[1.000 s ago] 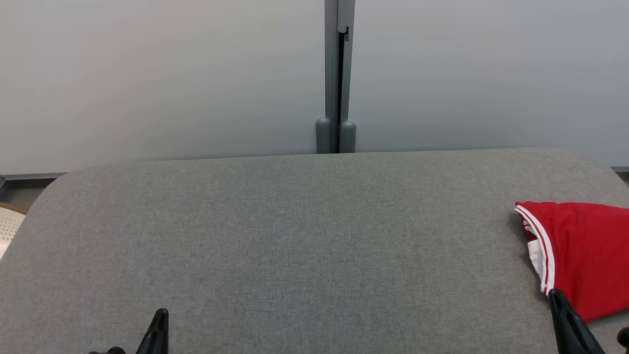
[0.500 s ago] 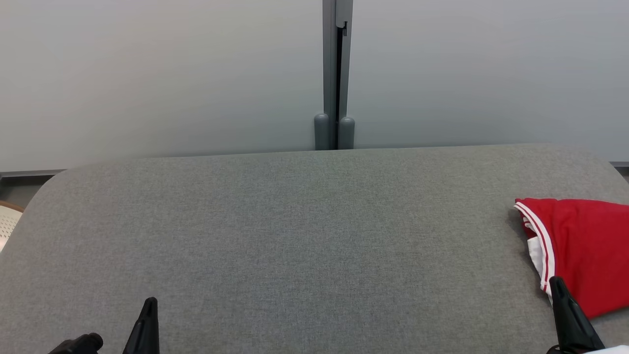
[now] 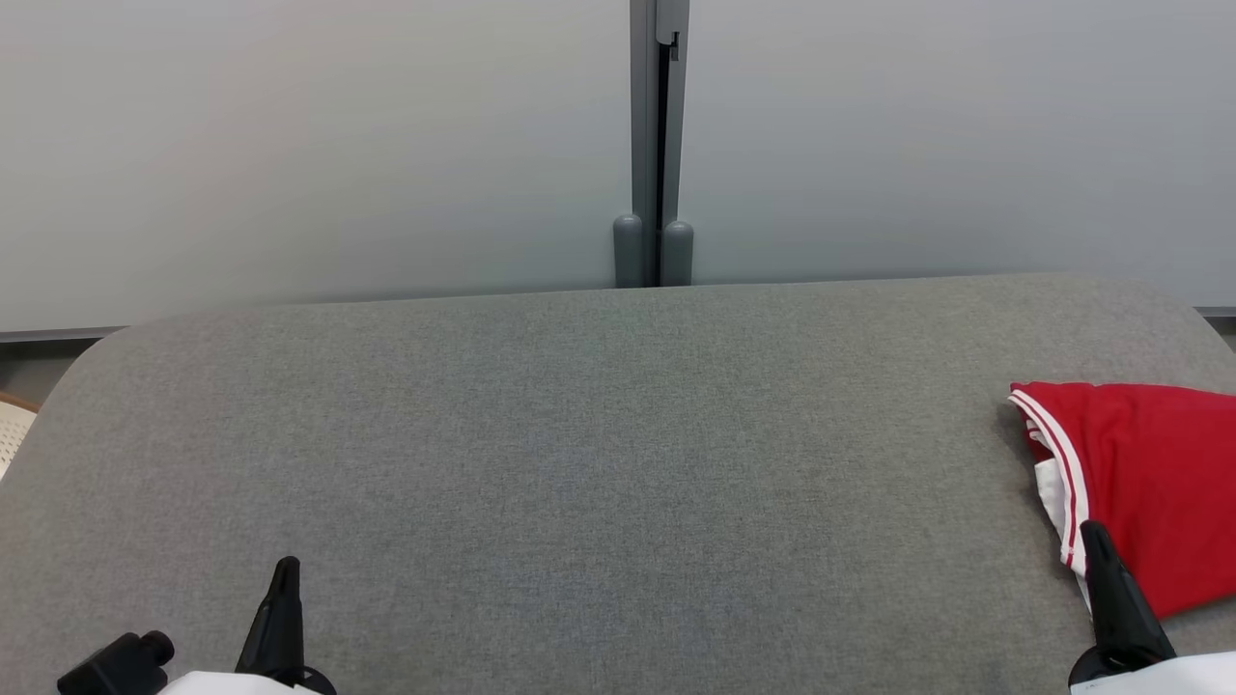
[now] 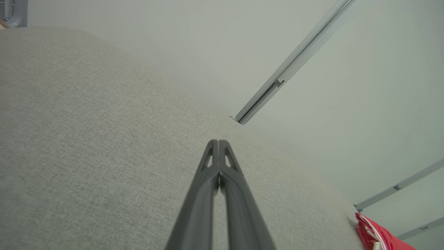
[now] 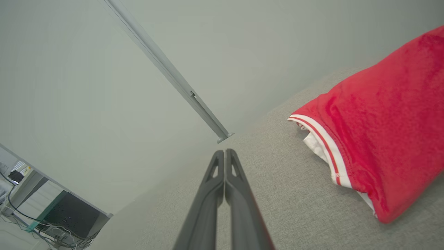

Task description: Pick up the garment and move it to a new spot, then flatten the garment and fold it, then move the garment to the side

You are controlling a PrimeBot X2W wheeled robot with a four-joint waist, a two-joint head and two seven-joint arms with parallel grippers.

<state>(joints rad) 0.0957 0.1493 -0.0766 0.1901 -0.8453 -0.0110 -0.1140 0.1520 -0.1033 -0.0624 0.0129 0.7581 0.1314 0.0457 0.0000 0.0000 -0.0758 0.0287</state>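
Grippers: right gripper [image 3: 1095,533] has its fingers pressed together on nothing, tip at the garment's near edge in the head view. The left gripper [image 3: 286,568] is just as closed and empty, well apart from it.
Garment [image 3: 1154,463]: red cloth lying in layers at the table's far right, partly cut off by the frame.
Trim [image 5: 329,146]: a white-and-red striped hem faces the middle, with a white layer peeking out beneath.
Feel: looks soft, light and limp, so it will likely sag and drape when lifted. Nothing fragile.
Hold: that striped hem looks firmest. The layers are stacked there, so a pinch may take several.
Table [image 3: 579,434]: grey woven cover, which is likely to drag on cloth.
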